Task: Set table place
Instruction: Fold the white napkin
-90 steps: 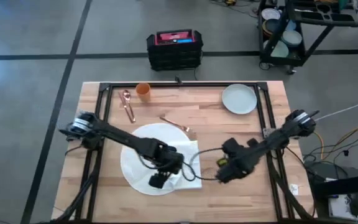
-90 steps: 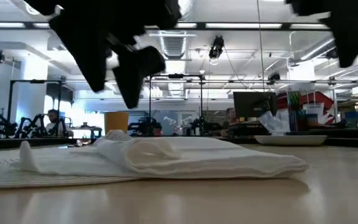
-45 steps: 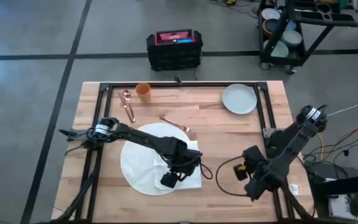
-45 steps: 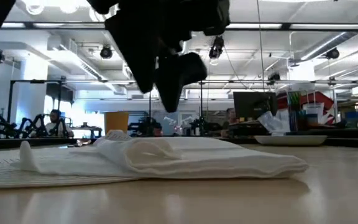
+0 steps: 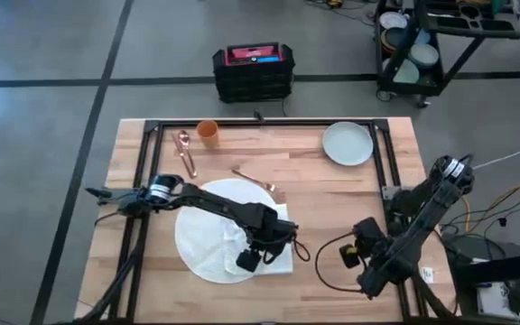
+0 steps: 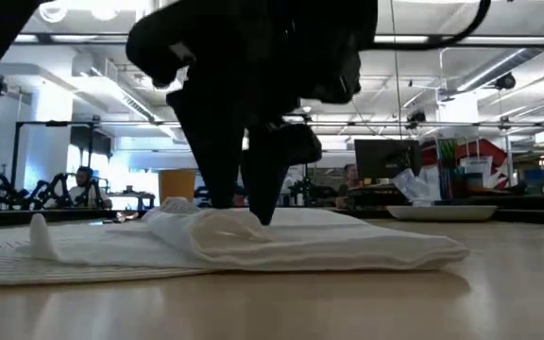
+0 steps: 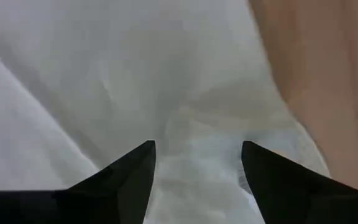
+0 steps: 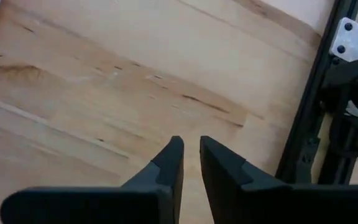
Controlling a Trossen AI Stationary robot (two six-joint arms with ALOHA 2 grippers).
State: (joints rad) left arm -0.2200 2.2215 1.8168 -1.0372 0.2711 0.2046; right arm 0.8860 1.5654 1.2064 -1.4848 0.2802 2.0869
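Two arms in shot, only the left one working. Nearest the front edge of the table (image 5: 332, 171), the right gripper (image 8: 188, 163) has pulled back from mid-table to the right front corner near the frame rail (image 5: 395, 190); fingers nearly closed on nothing, just a thin gap, bare wood under them. It looks parked.

Next in, the left gripper (image 5: 247, 262) has come across and down over the last second: from above the mat's front part to right on the white napkin (image 5: 273, 244), which lies over the right edge of the round white mat (image 5: 201, 235). Fingers spread, one either side of a raised fold, tips at cloth level in the low view. Nothing clamped yet. Judgement: a pinch on the napkin is about to happen, to move or straighten it.

Farther back, unchanged: fork (image 5: 253, 180) just past the mat, spoon (image 5: 186, 152), orange cup (image 5: 208, 132), pale plate (image 5: 347, 143) at the far right. Plate not yet on the mat, so the setting is early.
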